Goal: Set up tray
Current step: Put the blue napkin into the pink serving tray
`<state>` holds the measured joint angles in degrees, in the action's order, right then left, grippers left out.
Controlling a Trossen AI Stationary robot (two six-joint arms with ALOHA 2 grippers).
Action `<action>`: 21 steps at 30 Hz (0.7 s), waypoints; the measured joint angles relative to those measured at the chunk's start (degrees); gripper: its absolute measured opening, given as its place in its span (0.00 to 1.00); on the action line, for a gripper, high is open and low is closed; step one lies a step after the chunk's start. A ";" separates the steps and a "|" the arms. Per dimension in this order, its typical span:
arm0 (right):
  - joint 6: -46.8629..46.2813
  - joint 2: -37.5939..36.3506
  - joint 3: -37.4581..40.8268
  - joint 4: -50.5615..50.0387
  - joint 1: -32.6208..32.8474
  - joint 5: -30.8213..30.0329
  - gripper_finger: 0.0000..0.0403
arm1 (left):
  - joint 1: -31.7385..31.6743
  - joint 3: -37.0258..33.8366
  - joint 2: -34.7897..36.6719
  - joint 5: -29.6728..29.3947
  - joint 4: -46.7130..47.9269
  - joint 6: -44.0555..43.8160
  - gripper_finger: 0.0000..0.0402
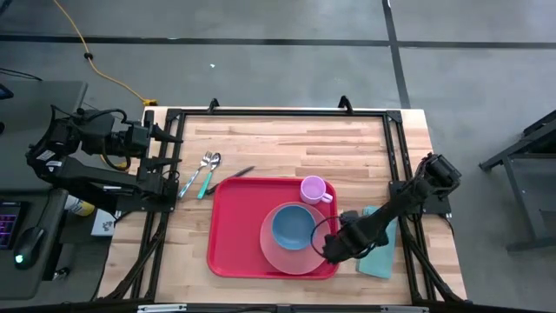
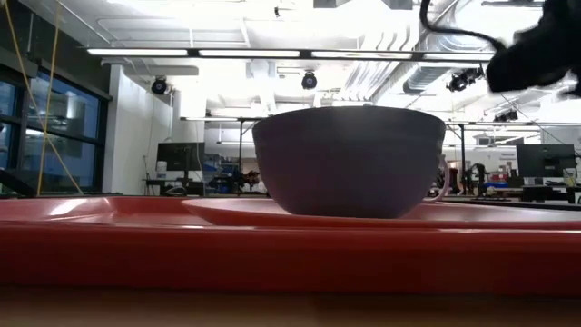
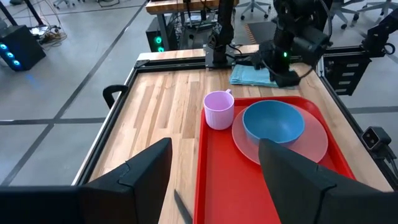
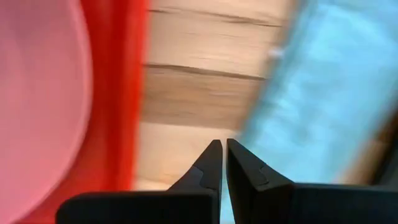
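The red tray is parked mid-tabletop, with the pink plate and blue bowl stacked on it. The right hand is pinched fully together, empty, at the tray's right rim, beside the teal cloth. The left hand is spread wide, empty, off at the tabletop's far left corner.

Blk arms – tapered blk claws

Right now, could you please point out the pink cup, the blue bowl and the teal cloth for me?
pink cup [image 1: 314, 189]: high view, on its open top.
blue bowl [image 1: 293, 226]: high view, on its inside bottom.
teal cloth [image 3: 250, 76]: left wrist view, on its flat middle.
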<state>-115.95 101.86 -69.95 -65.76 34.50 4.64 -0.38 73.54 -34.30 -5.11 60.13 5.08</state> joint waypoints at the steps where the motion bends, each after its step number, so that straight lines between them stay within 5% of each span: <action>1: -0.46 -0.24 -1.32 -3.34 -0.02 0.87 0.00 | 0.01 0.00 0.00 0.01 0.01 -0.01 0.68; 9: -5.59 -4.58 -6.70 -20.73 4.01 6.15 0.00 | 0.02 0.00 0.00 0.63 0.01 -0.91 0.68; 21: -9.60 -10.52 -6.67 -24.17 10.90 11.40 0.00 | 0.02 0.00 0.00 1.56 2.12 -1.03 0.68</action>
<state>-125.55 91.34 -76.62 -89.93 45.40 16.03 -0.36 73.54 -34.30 -3.55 62.24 4.05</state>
